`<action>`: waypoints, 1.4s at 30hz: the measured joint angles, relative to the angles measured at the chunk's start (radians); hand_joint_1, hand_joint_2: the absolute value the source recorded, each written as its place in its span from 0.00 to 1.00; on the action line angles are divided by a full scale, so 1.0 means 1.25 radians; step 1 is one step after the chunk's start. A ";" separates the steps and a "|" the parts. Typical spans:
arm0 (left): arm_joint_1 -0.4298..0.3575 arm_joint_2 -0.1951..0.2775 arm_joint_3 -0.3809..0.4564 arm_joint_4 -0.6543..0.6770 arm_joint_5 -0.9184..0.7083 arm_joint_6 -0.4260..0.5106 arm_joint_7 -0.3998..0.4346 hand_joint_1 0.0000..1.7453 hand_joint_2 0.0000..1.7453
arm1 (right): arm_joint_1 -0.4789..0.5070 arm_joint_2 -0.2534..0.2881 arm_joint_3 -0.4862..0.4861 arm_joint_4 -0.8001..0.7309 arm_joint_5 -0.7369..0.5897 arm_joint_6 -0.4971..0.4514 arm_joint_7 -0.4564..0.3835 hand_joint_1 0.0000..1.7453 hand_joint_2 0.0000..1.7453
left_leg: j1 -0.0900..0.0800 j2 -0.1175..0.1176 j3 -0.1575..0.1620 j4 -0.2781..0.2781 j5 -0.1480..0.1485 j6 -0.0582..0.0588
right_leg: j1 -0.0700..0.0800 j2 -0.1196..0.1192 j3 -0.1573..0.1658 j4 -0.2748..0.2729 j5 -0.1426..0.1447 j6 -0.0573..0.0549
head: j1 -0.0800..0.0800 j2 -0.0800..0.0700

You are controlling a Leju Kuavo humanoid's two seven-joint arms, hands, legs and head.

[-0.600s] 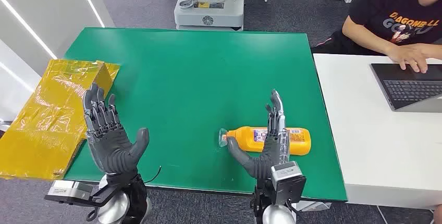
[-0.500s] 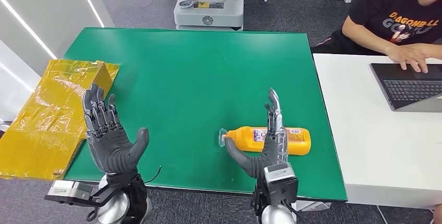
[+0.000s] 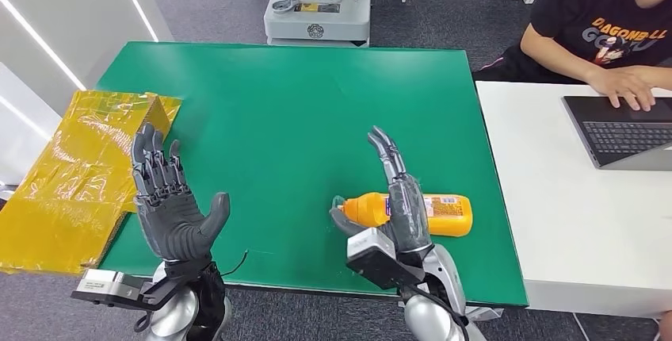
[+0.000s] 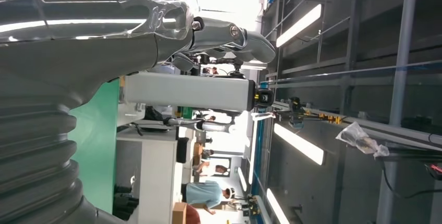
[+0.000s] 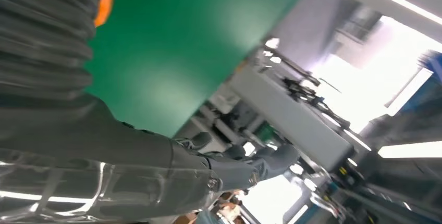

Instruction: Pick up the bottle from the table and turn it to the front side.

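A green table (image 3: 277,111) takes up most of the head view, with a white desk (image 3: 570,222) just beside its right edge, where a person (image 3: 602,24) types on a laptop (image 3: 622,131). Cardboard covered in shiny yellow tape lies over the table's left edge. The left hand (image 3: 170,206) is raised near it, fingers spread, holding nothing. The right hand (image 3: 396,206) stands edgewise in front of the orange bottle (image 3: 440,214), fingers extended and apart; it may touch the bottle, though contact is unclear. The bottle lies on its side near the table's front right, cap pointing left.
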 joint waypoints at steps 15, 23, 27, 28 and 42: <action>-0.025 0.000 -0.001 0.004 0.024 -0.052 0.000 0.00 1.00 | -0.282 -0.198 -0.003 0.176 0.067 0.389 0.044 0.00 1.00 | 0.000 0.000 0.000 0.002 0.001 0.000 | 0.000 0.000 0.001 0.000 0.002 0.001 | 0.000 0.000; -0.040 0.001 -0.001 0.015 0.037 -0.073 0.000 0.00 1.00 | -0.412 -0.278 0.111 0.296 -0.013 0.527 0.027 0.00 1.00 | 0.000 0.000 0.000 0.001 0.001 0.000 | 0.000 0.000 0.000 0.000 0.002 0.001 | 0.000 0.000; -0.048 0.001 -0.001 0.023 0.044 -0.080 0.000 0.00 1.00 | -0.449 -0.308 0.173 0.324 -0.057 0.580 0.020 0.00 1.00 | 0.000 0.000 0.000 0.001 0.001 0.000 | 0.000 0.000 0.000 0.000 0.002 0.001 | 0.000 0.000; -0.050 0.001 -0.001 0.025 0.045 -0.080 0.000 0.00 1.00 | -0.457 -0.313 0.187 0.331 -0.067 0.590 0.016 0.00 1.00 | 0.000 0.000 0.000 0.001 0.001 0.000 | 0.000 0.000 0.000 0.000 0.002 0.001 | 0.000 0.000; -0.052 0.008 -0.001 0.031 0.051 -0.079 0.000 0.00 1.00 | -0.549 -0.330 0.338 0.408 -0.118 0.664 0.019 0.00 1.00 | 0.000 0.000 0.000 0.001 0.001 0.000 | 0.000 0.000 0.000 0.000 0.002 0.001 | 0.000 0.000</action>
